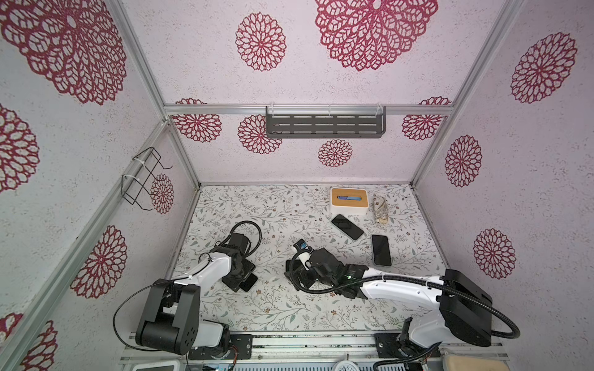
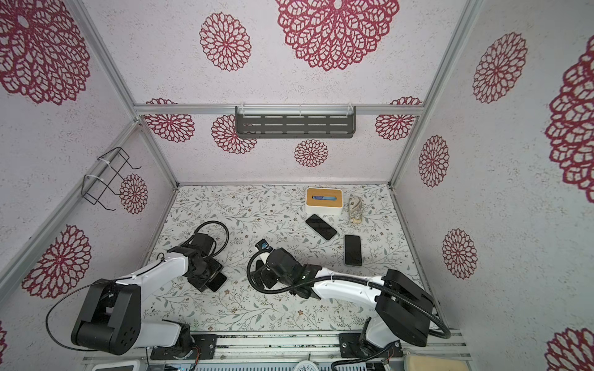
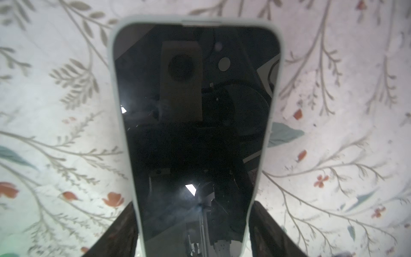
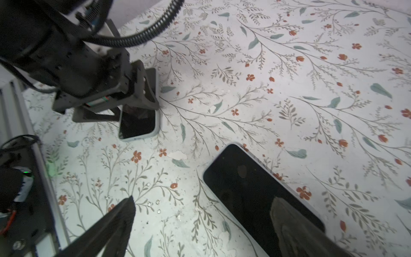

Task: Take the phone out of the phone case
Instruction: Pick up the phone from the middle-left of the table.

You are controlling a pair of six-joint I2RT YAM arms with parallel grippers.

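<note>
The left gripper (image 3: 193, 203) has its two dark fingers (image 3: 124, 224) close against the long edges of the pale case (image 3: 155, 21). The phone (image 3: 195, 111) lies face up in it, low and left of centre in both top views. Whether they're actually squeezing, I can't tell. My worry is that a side pinch lifts case and phone together, or skids them across the table (image 4: 289, 89). The right gripper (image 4: 203, 199) gapes wide, one finger over a second phone (image 4: 255, 189) that its arm mostly hides from above. The case's pale rim only shows in the wrist views.
</note>
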